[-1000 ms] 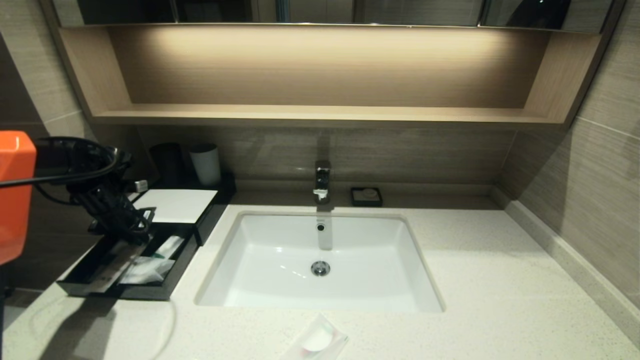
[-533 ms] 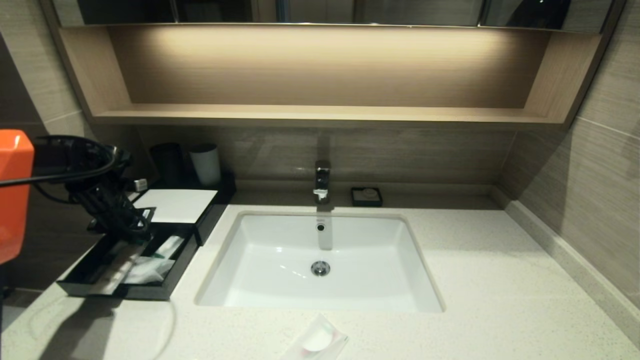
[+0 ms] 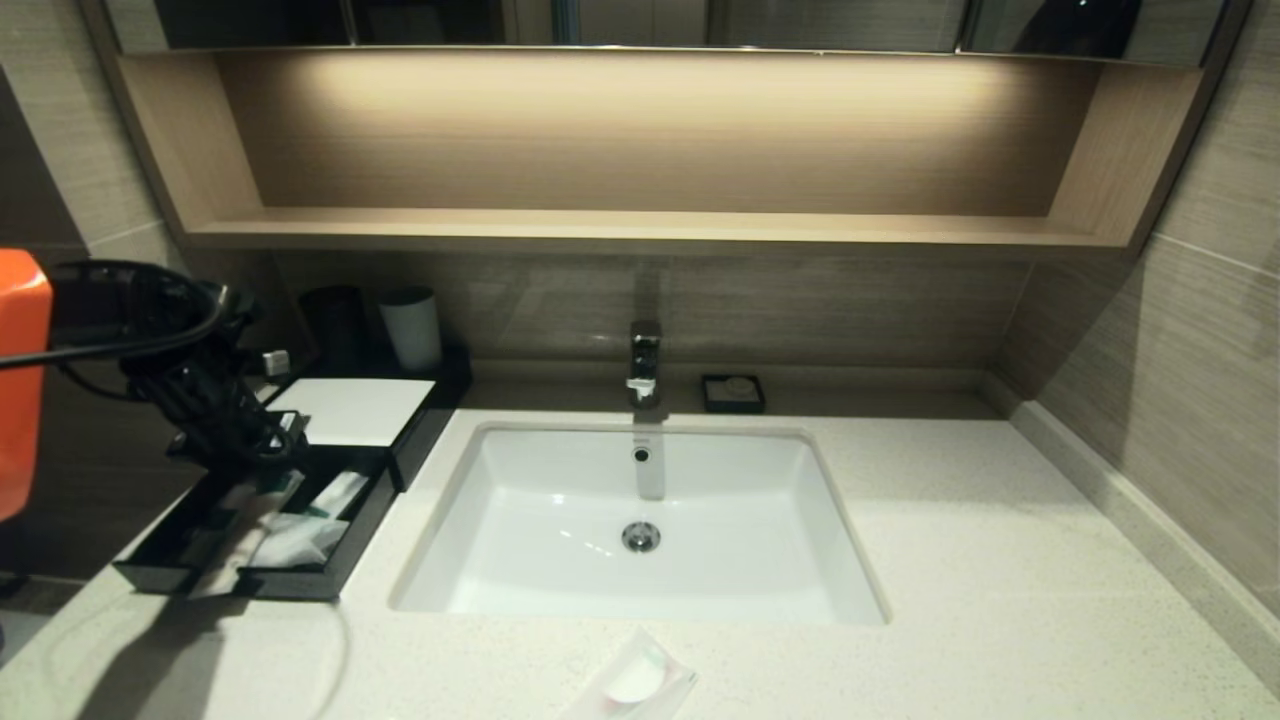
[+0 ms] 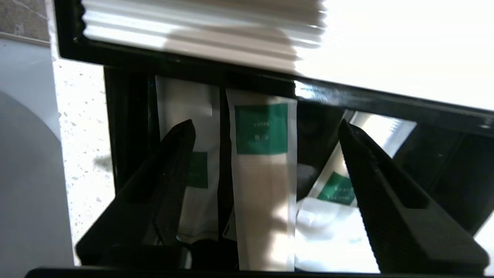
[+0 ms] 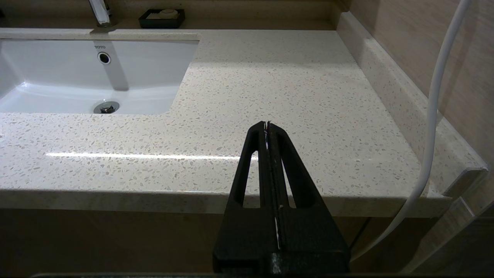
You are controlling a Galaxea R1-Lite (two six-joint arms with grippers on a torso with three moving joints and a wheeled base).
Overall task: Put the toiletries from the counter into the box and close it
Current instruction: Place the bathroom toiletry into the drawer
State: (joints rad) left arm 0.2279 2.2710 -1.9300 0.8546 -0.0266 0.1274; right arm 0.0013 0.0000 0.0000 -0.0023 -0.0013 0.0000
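Note:
The black box (image 3: 350, 410) with a flat white top stands at the counter's (image 3: 1000, 560) back left, its drawer tray (image 3: 330, 575) pulled out toward me. My left gripper (image 3: 270, 445) hovers over the tray, open and empty; in the left wrist view (image 4: 264, 127) its jaws stand wide apart above a whitish packet with a green end (image 4: 262, 185). The long clear sleeve (image 3: 232, 540) lies slanted in the tray, its near end over the front wall. The small square sachet with a white disc (image 3: 635, 680) lies on the counter's front edge before the sink. My right gripper (image 5: 267, 125) is shut, off the counter's front right.
The white sink basin (image 3: 640, 520) and tap (image 3: 645, 362) sit mid-counter. A black and a white cup (image 3: 410, 328) stand behind the box. A small black dish (image 3: 733, 393) sits by the back wall. Other green-labelled packets (image 4: 335, 189) lie in the tray. A white cable (image 5: 436, 96) hangs at the right.
My left gripper has risen a little. The clear sleeve stays in the tray. The sachet has not moved.

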